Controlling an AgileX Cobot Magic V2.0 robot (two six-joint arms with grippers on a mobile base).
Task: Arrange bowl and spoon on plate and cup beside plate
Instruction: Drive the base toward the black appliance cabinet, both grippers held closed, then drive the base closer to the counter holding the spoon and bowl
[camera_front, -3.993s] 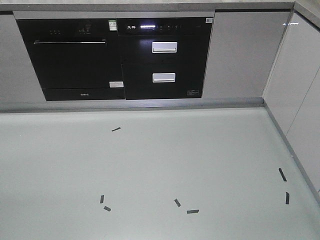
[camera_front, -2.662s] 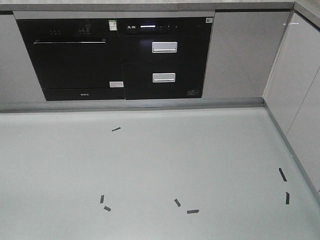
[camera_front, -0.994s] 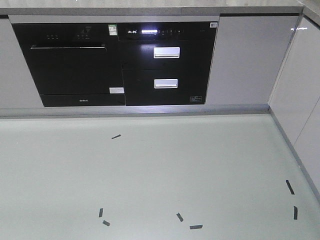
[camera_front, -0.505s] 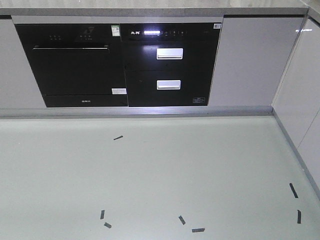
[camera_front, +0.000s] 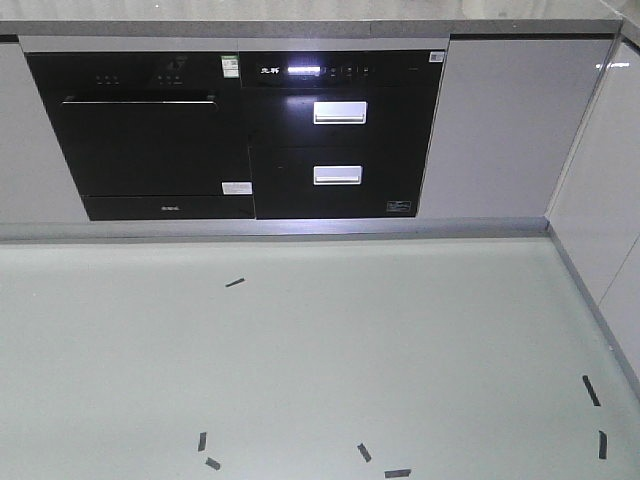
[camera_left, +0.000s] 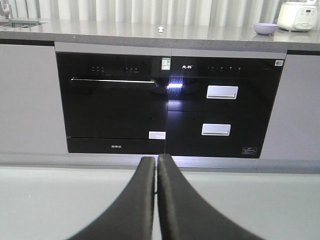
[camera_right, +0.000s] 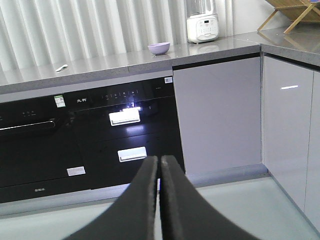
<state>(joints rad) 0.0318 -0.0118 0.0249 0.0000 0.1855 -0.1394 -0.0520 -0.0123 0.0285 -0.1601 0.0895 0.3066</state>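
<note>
A small lavender bowl (camera_left: 265, 28) sits far off on the grey countertop (camera_left: 100, 39), at its right; the right wrist view shows the bowl (camera_right: 159, 48) too. A small whitish spoon (camera_left: 160, 29) lies on the same counter; in the right wrist view the spoon (camera_right: 61, 67) lies left of the bowl. The plate and the cup are out of view. My left gripper (camera_left: 156, 159) is shut with nothing in it, held level well above the floor. My right gripper (camera_right: 159, 160) is shut and empty too.
Black built-in appliances (camera_front: 235, 135) fill the cabinet front ahead. A white appliance (camera_right: 202, 22) stands at the counter's right, a wooden rack (camera_right: 295, 12) beyond it. White cabinets (camera_front: 605, 190) line the right side. Black tape marks (camera_front: 380, 460) dot the pale floor.
The front view has shifted: the cabinets sit lower and a little larger in frame and the tape marks have slid down, so the base has rolled toward the counter.
</note>
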